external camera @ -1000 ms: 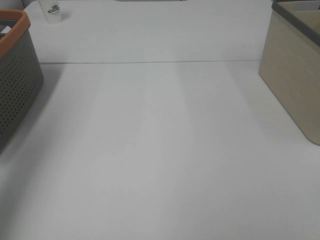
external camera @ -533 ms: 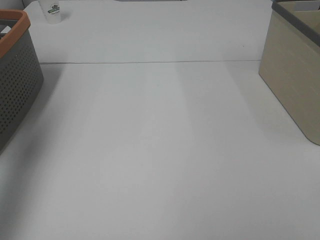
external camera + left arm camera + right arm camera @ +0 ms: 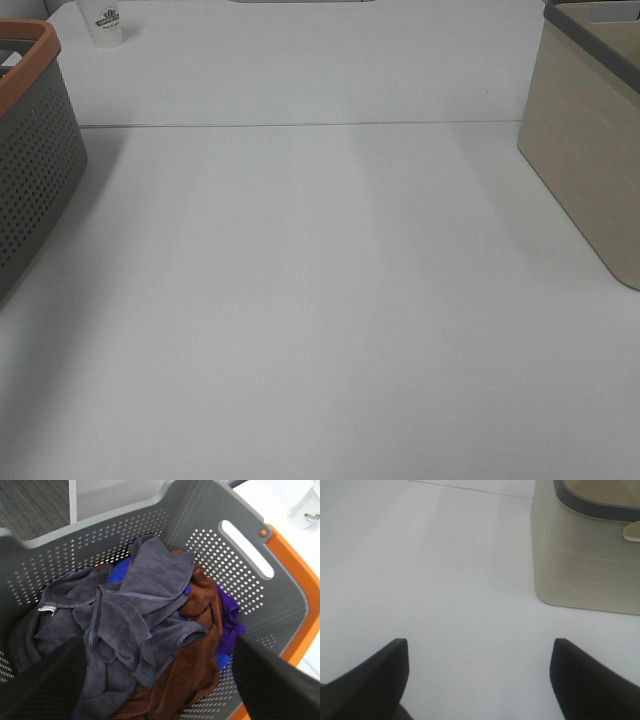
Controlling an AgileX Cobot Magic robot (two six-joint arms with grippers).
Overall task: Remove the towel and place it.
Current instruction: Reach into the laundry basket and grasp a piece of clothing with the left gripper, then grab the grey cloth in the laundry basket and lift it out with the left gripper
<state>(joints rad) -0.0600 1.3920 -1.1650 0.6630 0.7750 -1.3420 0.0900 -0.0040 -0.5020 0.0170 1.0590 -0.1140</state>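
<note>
Listing by view. High camera: white table [image 3: 320, 290]; grey perforated basket [image 3: 35, 170] with an orange rim at the left edge; beige bin [image 3: 580, 170] at the right edge; white printed cup [image 3: 107, 22] at the far left corner. The basket's inside and both grippers are out of sight here.

Left wrist camera, looking into the basket: towel [image 3: 135, 615], dark grey and crumpled, on top of the heap, with a white tag [image 3: 47, 609] at one corner. It lies over a brown cloth [image 3: 195, 650]; a blue cloth [image 3: 120, 571] and a purple cloth [image 3: 229, 622] peek out beside it. Left gripper [image 3: 157, 645] hangs above, fingers spread wide, touching nothing.

Right wrist camera: right gripper [image 3: 479, 642] over bare table, fingers spread, gripping nothing, the bin near but apart.
</note>
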